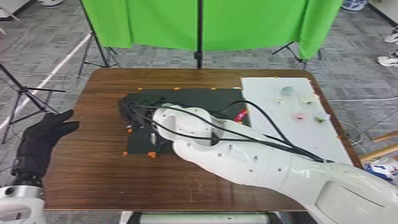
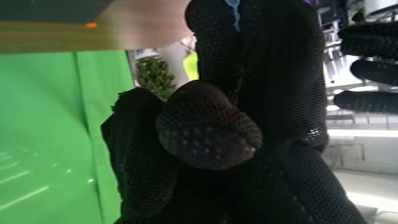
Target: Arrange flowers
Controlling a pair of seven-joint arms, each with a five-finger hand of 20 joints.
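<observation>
Pink flower [image 1: 300,117] lay right on the white sheet [image 1: 261,95], well apart from the right hand [image 1: 133,111], farther left; whether that clamped anything, I couldn't tell.

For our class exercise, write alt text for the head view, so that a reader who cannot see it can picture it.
A robot's white right arm reaches across a brown table, its black-gloved right hand over the left side of a black mat. Small flowers lie on a white sheet to the right; the left hand waits at the table's left edge.
</observation>
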